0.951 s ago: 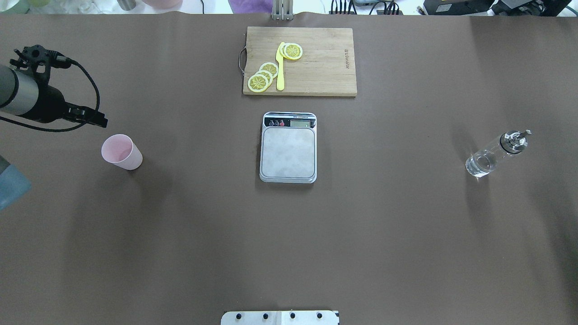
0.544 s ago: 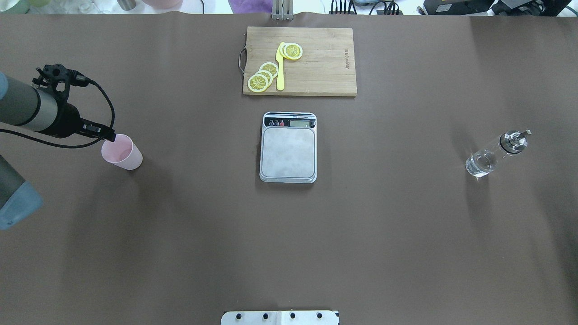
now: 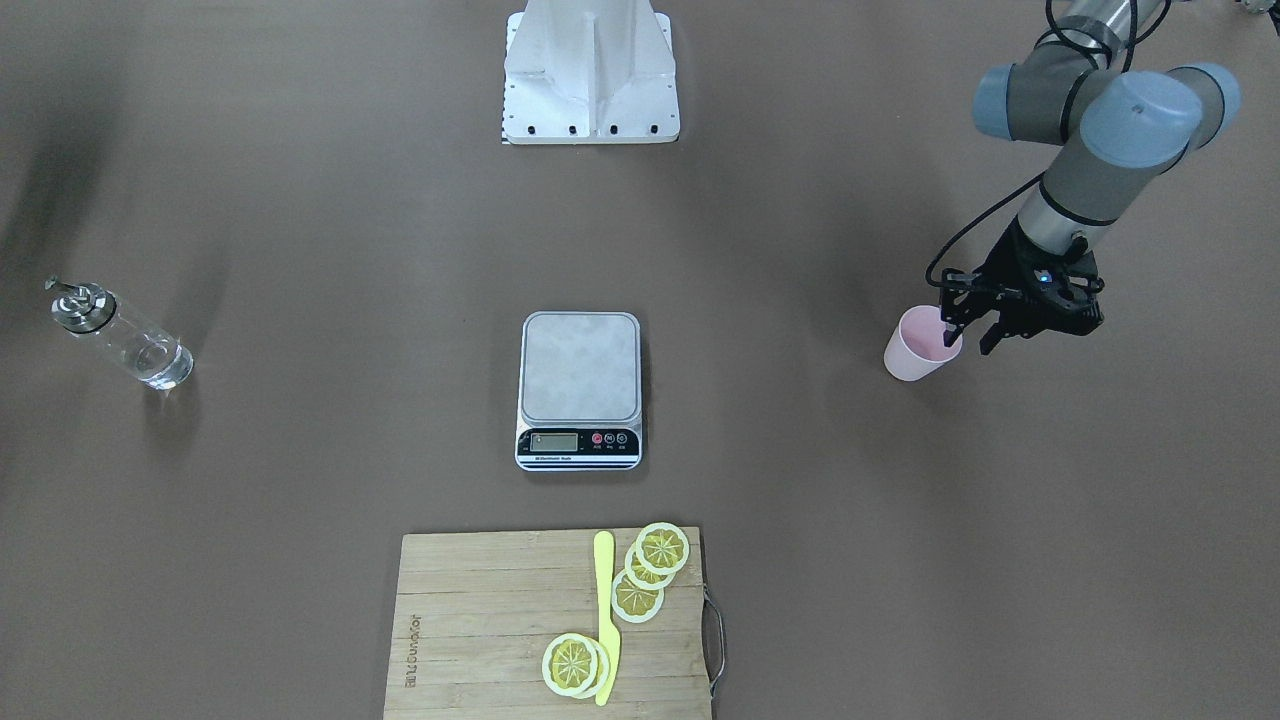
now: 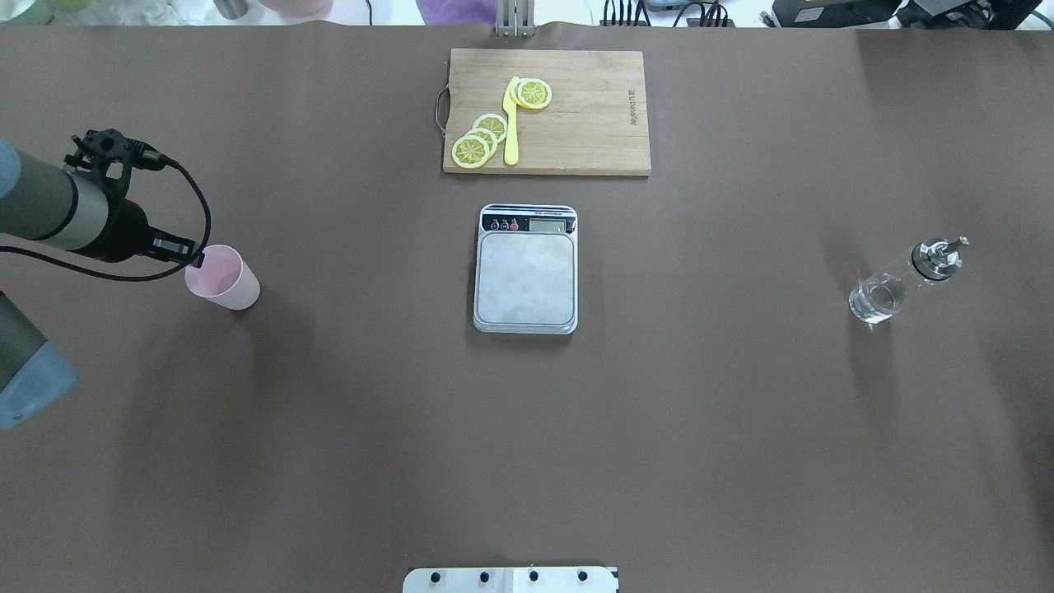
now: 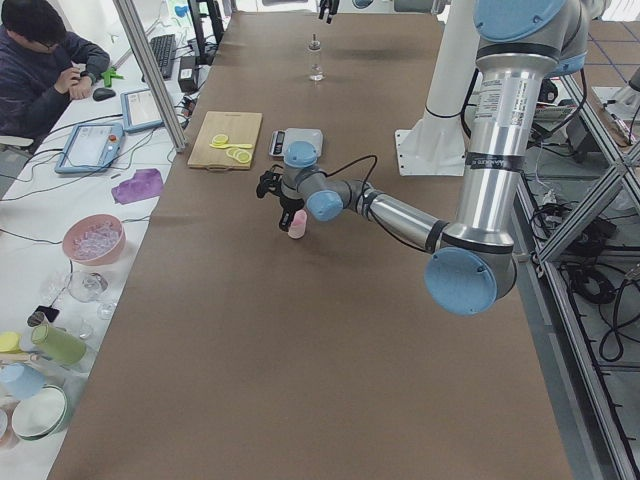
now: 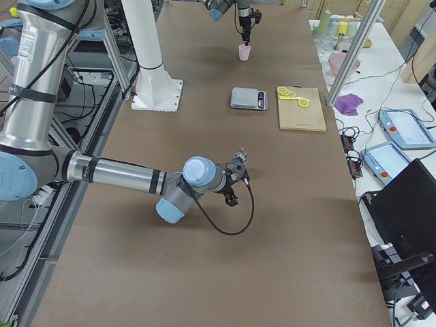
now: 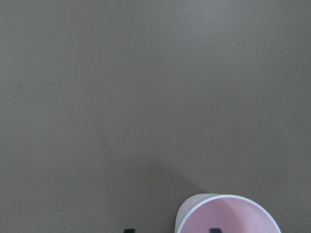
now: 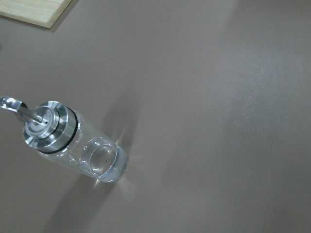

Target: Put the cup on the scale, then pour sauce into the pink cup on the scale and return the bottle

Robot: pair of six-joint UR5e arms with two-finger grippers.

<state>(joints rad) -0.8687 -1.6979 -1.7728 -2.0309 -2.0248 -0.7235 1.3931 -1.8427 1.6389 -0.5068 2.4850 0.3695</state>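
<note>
Left fingers point(image 3: 991, 340) stand apart, straddling the cup point(image 3: 915, 355) wall, one tip inside, ready to pinch it for the lift to the scale point(image 3: 580, 365). Cup rests on the counter point(image 3: 800, 250), well apart from scale. Right fingers' point(image 5: 323, 13) state: cannot tell.

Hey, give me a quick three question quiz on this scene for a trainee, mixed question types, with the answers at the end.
1. True or false: nothing stands on the scale.
2. How do the left gripper's fingers sit at the cup? A) both inside it B) one inside it, one outside its wall C) both outside it
3. Fill in: the bottle stands on the robot's ___ side.
Key: 1 true; 2 B; 3 right.
</note>
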